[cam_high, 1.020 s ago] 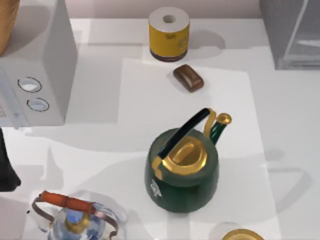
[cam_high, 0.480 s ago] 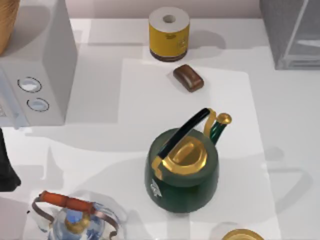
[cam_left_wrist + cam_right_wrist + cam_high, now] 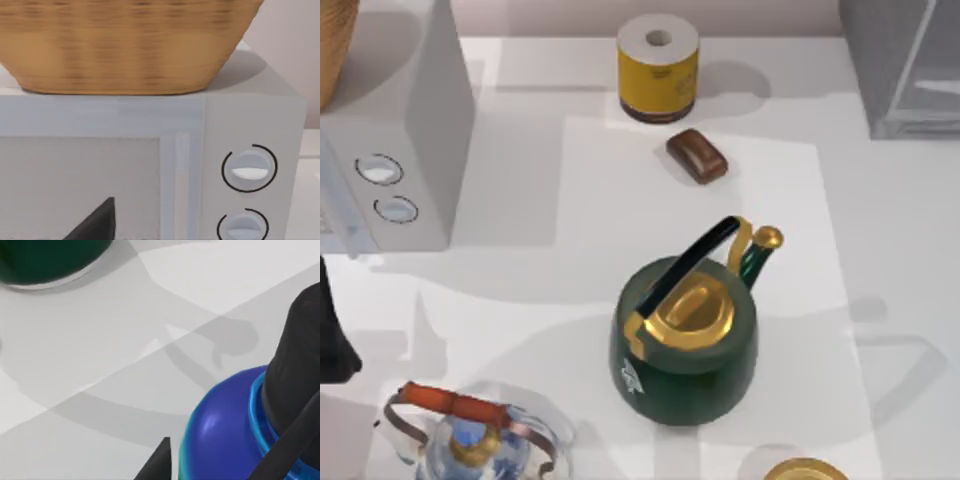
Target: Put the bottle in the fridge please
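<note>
Gripper fingers on the right arm are flanking the blue bottle on the surface, their opening impossible to tell, not yet carrying it toward the fridge at far right.

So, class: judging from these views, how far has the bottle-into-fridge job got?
Done: nothing yet. The blue bottle is near the green kettle, well away from the fridge at the top view's upper right. In hand: the right gripper hangs close over the bottle; a grip can't be confirmed. Left: lifting, carrying, placing inside. The left arm sits by the microwave.
</note>
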Controlling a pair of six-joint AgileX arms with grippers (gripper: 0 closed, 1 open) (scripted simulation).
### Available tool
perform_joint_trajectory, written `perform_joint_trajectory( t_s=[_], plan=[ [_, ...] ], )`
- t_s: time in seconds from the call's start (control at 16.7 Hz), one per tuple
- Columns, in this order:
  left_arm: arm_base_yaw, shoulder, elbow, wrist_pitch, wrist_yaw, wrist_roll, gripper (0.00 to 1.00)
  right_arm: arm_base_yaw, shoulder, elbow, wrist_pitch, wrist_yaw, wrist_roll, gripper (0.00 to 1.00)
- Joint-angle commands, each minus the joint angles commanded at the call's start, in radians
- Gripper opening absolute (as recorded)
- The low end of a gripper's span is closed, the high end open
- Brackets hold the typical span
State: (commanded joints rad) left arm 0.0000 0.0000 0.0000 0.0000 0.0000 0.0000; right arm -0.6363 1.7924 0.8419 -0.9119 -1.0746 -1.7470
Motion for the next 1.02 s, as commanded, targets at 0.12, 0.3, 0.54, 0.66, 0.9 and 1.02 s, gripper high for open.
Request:
perform_joint_trajectory(
  t_s=[0.12, 0.3, 0.54, 0.66, 0.9, 1.02],
  plan=[
    [0.000, 0.000, 0.000, 0.000, 0.000, 0.000, 1.00, 0.027, -0.107, -0.065, 0.063, 0.084, 0.114, 0.01],
    [0.000, 0.000, 0.000, 0.000, 0.000, 0.000, 1.00, 0.082, -0.345, -0.186, 0.189, 0.247, 0.360, 0.01],
    [0.000, 0.000, 0.000, 0.000, 0.000, 0.000, 1.00, 0.188, -0.789, -0.373, 0.398, 0.503, 0.781, 0.01],
    [0.000, 0.000, 0.000, 0.000, 0.000, 0.000, 1.00, 0.249, -1.029, -0.466, 0.509, 0.633, 1.005, 0.01],
    [0.000, 0.000, 0.000, 0.000, 0.000, 0.000, 1.00, 0.406, -1.448, -0.642, 0.714, 0.863, 1.409, 0.01],
    [0.000, 0.000, 0.000, 0.000, 0.000, 0.000, 1.00, 0.493, -1.598, -0.721, 0.796, 0.952, 1.556, 0.01]
  ],
)
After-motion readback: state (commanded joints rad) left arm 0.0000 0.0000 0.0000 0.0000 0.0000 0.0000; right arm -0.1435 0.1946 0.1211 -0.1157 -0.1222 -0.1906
